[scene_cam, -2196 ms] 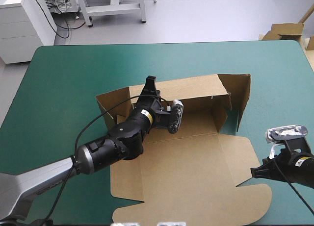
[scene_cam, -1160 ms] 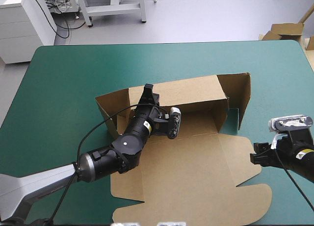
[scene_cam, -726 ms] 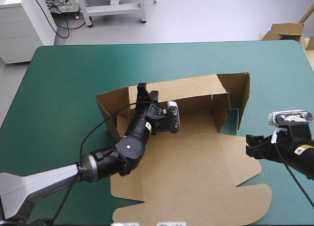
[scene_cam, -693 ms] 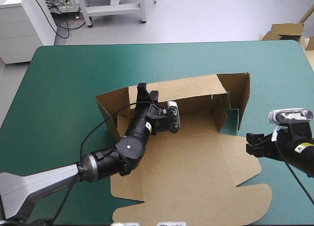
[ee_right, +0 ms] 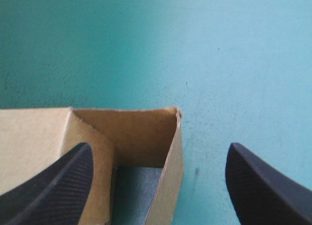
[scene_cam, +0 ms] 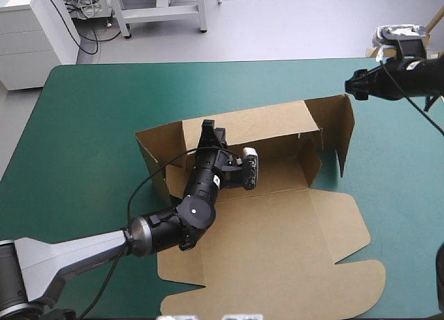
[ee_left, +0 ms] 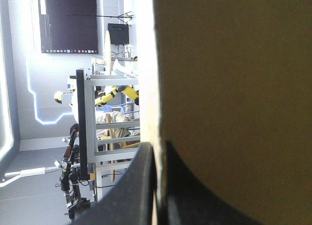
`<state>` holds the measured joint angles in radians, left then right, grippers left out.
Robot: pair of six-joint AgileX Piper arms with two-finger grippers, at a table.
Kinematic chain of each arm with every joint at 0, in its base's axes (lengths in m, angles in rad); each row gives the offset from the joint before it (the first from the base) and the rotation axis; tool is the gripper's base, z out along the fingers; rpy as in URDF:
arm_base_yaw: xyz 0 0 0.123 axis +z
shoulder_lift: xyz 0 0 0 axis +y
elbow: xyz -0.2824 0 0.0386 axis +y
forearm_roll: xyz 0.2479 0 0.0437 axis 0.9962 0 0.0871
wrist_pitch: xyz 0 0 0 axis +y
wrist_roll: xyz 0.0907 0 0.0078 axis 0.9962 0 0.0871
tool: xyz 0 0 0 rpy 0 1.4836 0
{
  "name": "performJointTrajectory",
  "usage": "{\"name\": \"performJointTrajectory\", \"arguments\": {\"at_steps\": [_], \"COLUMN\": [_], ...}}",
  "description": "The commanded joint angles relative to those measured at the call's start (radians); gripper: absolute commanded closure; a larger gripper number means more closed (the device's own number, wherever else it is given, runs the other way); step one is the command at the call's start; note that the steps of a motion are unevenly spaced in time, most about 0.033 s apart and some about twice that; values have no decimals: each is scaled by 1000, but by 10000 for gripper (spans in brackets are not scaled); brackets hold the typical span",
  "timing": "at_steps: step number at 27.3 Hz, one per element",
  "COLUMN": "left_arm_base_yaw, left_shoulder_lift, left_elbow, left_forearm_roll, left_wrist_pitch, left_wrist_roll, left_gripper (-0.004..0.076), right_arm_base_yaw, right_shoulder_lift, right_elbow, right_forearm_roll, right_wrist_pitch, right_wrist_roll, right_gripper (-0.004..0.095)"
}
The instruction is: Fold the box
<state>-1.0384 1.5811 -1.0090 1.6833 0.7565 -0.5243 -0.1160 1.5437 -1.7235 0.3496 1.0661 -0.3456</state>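
Left gripper (ee_left: 156,148): fingers (ee_left: 131,186) pressed all but together, clamped on the box (scene_cam: 263,223) at the top edge of its far wall (scene_cam: 274,125). The board edge runs up between the tips, with the wall's face on one side of the gripper and open room on the other. Left arm (scene_cam: 166,226) lies slantwise behind the gripper, over the floor (scene_cam: 281,171). Outward from the grip: far wall stands upright along the floor's far side. Left flap (scene_cam: 158,148), just beside the gripper, is partly raised. Right wall (scene_cam: 336,125) stands upright, well apart from the gripper. Lid (scene_cam: 291,278) lies flat on the teal-green table (scene_cam: 97,105), back toward the arm's base. Right gripper (ee_right: 159,151): fingers wide apart, holding nothing, raised near the table's far right corner. Under it and roughly between the fingertips sits the top far corner of the right wall, with bare table ahead. This gripper does not touch the board.
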Motion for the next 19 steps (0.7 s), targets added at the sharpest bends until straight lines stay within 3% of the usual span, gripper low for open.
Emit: {"name": "performJointTrajectory", "arguments": {"at_steps": [1,6,9,12,19], "left_arm_base_yaw": [-11,-11,-11,-11,-11], "left_shoulder_lift": [-26,-26,-26,-26,-26], "left_elbow": [-24,-24,-24,-24,-24], "left_forearm_roll": [25,25,25,25,25], "left_wrist_pitch": [-23,-23,-23,-23,-17], "left_wrist_roll": [-12,-12,-12,-12,-32], "left_gripper": [731,731,731,731,731], "right_arm_base_yaw": [3,78,125,134,132], "right_shoulder_lift": [77,236,308,334,345], "right_elbow": [-133,-261,-299,-302,-302], "right_forearm_roll": [44,44,-14,-84,-91], "right_wrist_pitch": [-11,8,16,37,103], "right_wrist_roll": [-15,-31,-5,19,25], "right_gripper": [212,212,213,212,214]}}
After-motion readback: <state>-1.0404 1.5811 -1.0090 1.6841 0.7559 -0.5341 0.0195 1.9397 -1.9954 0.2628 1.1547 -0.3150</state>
